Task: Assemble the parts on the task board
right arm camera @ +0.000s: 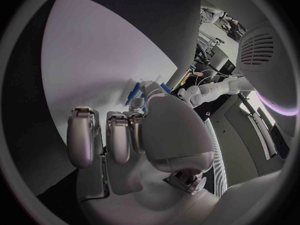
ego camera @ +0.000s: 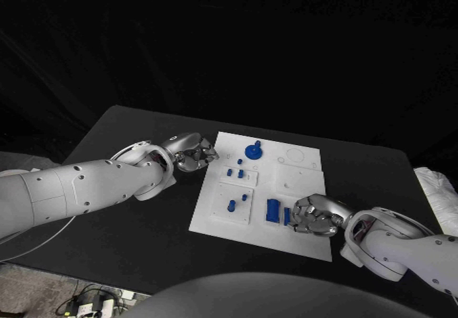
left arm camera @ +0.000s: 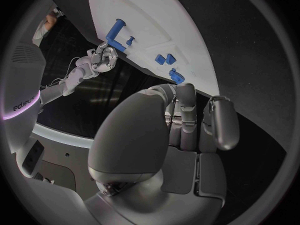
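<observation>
Left hand (ego camera: 194,154) beside task board (ego camera: 306,179) edge, seemingly empty

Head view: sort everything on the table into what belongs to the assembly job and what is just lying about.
Belongs to the job:
task board
round blue part
small blue parts
long blue parts
left hand
right hand

Just lying about:
white crumpled thing at the table's right edge

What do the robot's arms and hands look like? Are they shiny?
Both arms are smooth, rounded white shells with small dark dots. At the end of each sits a silver metal hand: the left hand and the right hand. Their fingers are chunky grey-silver blocks, and yes, a bit shiny. A thin white cable runs beside the left arm.
</observation>
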